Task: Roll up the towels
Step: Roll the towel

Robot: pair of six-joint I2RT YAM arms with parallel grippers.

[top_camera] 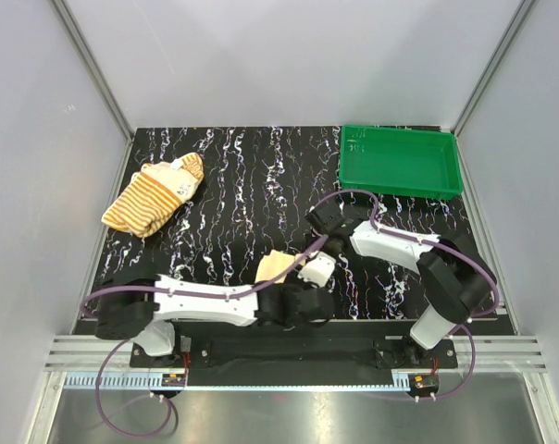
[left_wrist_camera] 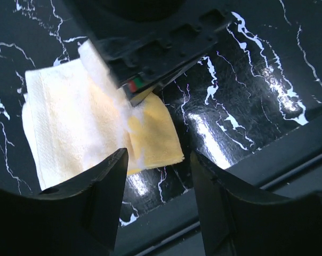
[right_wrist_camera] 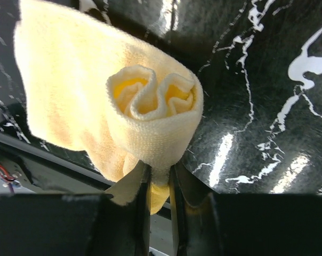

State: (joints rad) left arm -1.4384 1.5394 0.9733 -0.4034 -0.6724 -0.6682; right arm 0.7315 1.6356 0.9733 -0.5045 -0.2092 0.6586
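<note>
Closest to the right wrist lens, the right end effector (right_wrist_camera: 160, 178) is pinching the yellow towel (right_wrist_camera: 97, 96), its two fingers pressed together on a fold of cloth directly under a loose coil. I am reading that grip as the anchor of the roll: the spiral is sitting just beyond the fingertips, while an unrolled flap is hanging off to one side of them.

I am keeping the left end effector (left_wrist_camera: 158, 154) spread, with nothing between its fingers. It is hovering just short of the towel's near corner, which is lying flat on the worktop (left_wrist_camera: 246, 106). I am judging that it is standing open so the cloth is free to turn and can be pressed down if the coil starts slackening.

Each wrist view is giving me something different. Only the right one is showing the coil end-on, loose and double-looped rather than tight. Only the left one is showing how much cloth is lying flat ahead of its fingertips, with the other arm's body crossing over it.

Overhead, both grips are hiding under the arms, but only there am I seeing the striped towel (top_camera: 155, 196). It is lying bunched and unrolled, well apart from the left end effector, far ahead and to its left. The green tray (top_camera: 400, 162) is sitting far beyond the right one
</note>
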